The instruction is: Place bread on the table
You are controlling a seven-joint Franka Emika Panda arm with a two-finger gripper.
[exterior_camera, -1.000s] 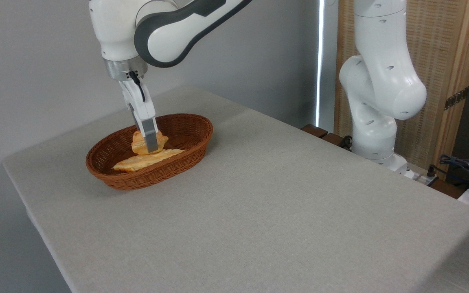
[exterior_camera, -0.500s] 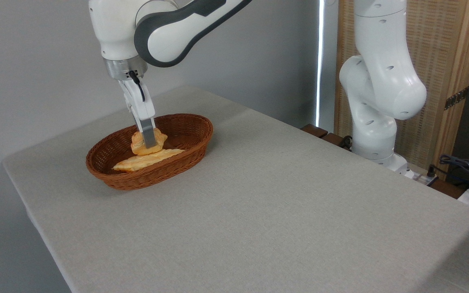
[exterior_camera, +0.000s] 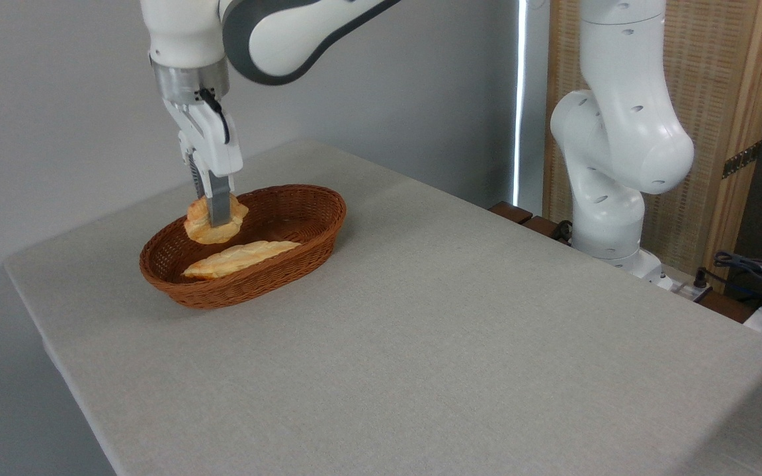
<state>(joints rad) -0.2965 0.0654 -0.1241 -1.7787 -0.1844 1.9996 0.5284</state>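
Now my hand pinches the bread between its fingers, the bun hanging at my fingertips above the left end of the wicker basket, clear of the flat pale pastry lying inside, with the grey desk spread around and below.

Two pastries: bread, long pastry; one basket.

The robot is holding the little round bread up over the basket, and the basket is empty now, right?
Not quite. The gripper does hold the bread above the basket, but the camera view shows a longer, paler pastry lying inside.
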